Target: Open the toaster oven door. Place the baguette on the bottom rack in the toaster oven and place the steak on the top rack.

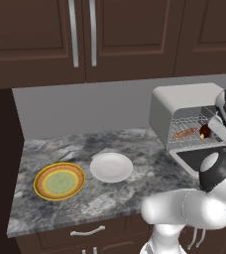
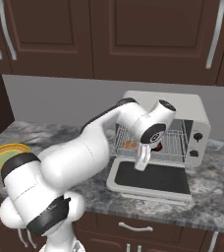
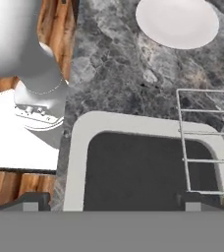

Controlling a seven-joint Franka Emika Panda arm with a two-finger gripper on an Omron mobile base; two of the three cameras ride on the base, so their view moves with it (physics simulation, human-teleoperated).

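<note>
Door point(image 2: 153, 178) of toaster oven point(image 1: 179, 101) lies flat open; baguette point(image 1: 185, 133) on a rack inside, steak point(image 1: 205, 131) beside it, level unclear. Gripper point(image 2: 142, 161) released, empty, above door. Next: likely back out clear.

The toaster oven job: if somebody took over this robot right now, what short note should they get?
Gripper: open, empty, hanging over the lowered toaster oven door.
Toaster oven: door fully down.
Baguette: already inside on a wire rack, apparently the lower one.
Steak: inside too, at the rack's right end by the arm; I cannot tell which rack it sits on.
Yellow plate and white plate: both bare on the counter.
Left: confirm the steak is on the upper rack, then back the arm out.
</note>
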